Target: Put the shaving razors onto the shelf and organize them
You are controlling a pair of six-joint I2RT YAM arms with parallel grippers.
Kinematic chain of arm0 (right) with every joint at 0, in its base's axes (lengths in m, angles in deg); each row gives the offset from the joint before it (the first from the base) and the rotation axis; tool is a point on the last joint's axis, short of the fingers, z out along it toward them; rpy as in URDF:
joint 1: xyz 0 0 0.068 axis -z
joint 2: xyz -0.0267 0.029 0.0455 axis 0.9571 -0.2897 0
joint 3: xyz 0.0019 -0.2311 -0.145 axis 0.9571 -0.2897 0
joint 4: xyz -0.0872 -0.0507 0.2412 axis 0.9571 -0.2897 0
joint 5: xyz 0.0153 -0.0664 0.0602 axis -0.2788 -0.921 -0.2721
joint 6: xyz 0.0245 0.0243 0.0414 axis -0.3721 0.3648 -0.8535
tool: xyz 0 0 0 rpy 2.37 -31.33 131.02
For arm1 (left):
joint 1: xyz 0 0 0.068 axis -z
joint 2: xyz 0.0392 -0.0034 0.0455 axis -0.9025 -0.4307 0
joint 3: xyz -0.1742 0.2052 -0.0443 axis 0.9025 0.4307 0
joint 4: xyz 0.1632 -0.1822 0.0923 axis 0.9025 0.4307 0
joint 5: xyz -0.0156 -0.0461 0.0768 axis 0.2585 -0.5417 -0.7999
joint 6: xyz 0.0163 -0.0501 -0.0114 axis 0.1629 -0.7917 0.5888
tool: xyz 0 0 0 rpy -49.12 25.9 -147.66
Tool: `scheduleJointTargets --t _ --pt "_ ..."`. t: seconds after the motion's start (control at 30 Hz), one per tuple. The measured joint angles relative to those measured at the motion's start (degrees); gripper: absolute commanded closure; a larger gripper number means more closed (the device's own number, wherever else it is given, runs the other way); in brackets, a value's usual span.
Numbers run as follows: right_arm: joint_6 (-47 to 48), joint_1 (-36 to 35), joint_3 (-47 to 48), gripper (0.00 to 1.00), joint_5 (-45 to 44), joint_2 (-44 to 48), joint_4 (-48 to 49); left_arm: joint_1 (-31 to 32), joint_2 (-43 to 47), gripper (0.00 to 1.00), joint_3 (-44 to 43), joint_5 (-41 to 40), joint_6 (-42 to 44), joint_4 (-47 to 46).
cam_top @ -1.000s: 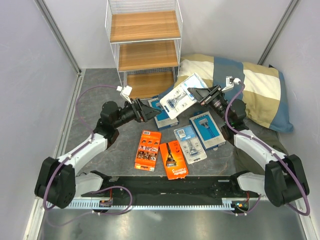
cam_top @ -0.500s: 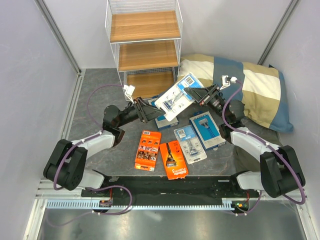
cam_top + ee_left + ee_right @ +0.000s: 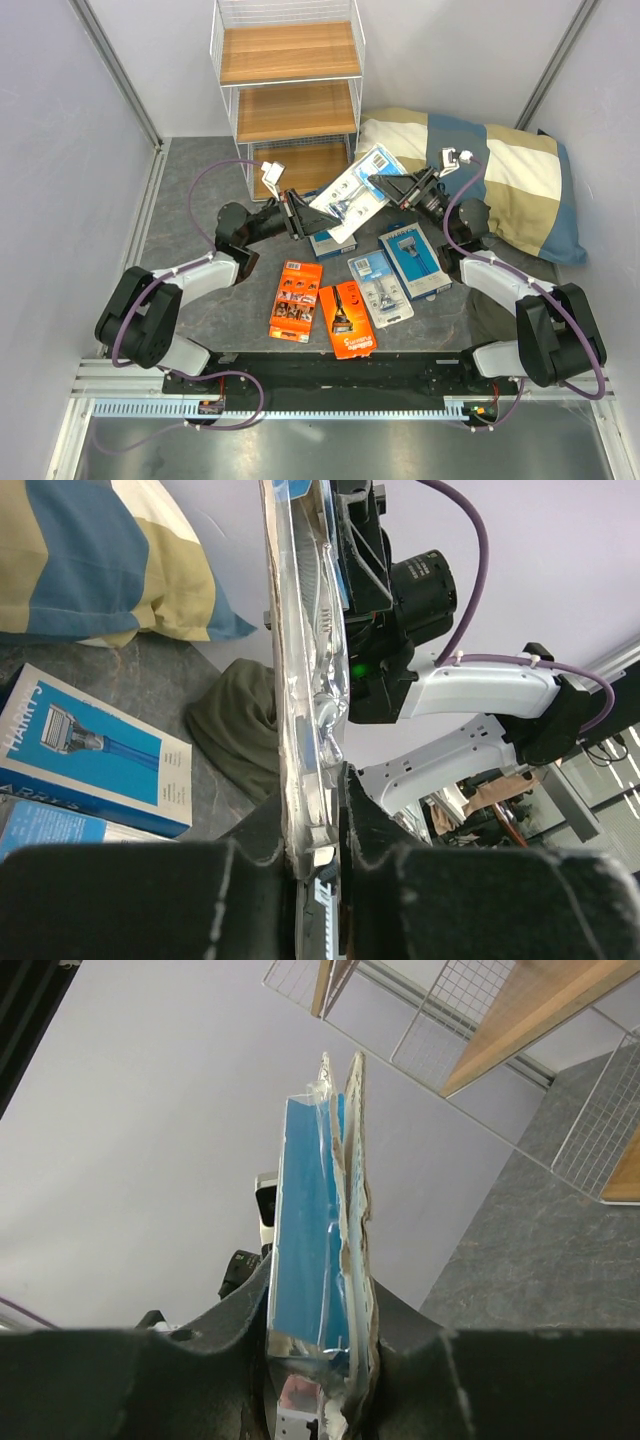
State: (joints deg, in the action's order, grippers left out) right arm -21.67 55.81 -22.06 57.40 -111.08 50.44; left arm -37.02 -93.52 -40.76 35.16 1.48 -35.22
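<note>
Left end effector (image 3: 300,213) and right end effector (image 3: 385,186) both clench one clear blister razor pack (image 3: 350,196), held above the worktop (image 3: 190,205) in front of the shelf (image 3: 290,112).

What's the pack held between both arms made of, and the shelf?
The blister pack looks like clear, glossy moulded plastic over blue printed card: it glints and shows through in the left wrist view. The shelf has matte light-brown tiers, wood or wood-look board by the grain, in thin white wire, probably coated metal.
</note>
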Motion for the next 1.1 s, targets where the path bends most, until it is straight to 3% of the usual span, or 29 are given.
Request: scheduleJointTargets --t 0.07,0.1,0.17,0.2,0.3,0.7,1.1 --pt "0.02 0.02 0.0 0.8 0.04 0.0 0.26 0.02 0.0 0.98 -0.2 0.24 -0.28 -0.04" --pt "0.02 0.04 0.0 0.6 0.04 0.0 0.37 0.02 0.0 0.98 -0.28 0.26 -0.33 0.0" --pt "0.15 0.07 0.0 0.36 0.07 0.0 0.35 0.02 0.02 0.98 -0.31 0.31 -0.24 0.22" --pt "0.5 0.07 0.0 0.18 0.0 0.02 -0.07 0.07 0.11 0.98 -0.35 0.28 -0.07 0.48" --pt "2.08 -0.17 0.0 0.02 0.02 0.39 -1.55 0.7 0.57 0.98 -0.59 0.24 0.79 2.95" --pt "12.15 -0.48 0.07 0.02 -1.16 9.68 -13.73 1.55 3.19 0.98 -1.2 0.31 4.26 8.81" --pt "20.39 -0.44 0.22 0.02 -4.57 18.6 -25.83 -0.17 12.94 0.98 -12.2 -9.86 12.63 29.29"
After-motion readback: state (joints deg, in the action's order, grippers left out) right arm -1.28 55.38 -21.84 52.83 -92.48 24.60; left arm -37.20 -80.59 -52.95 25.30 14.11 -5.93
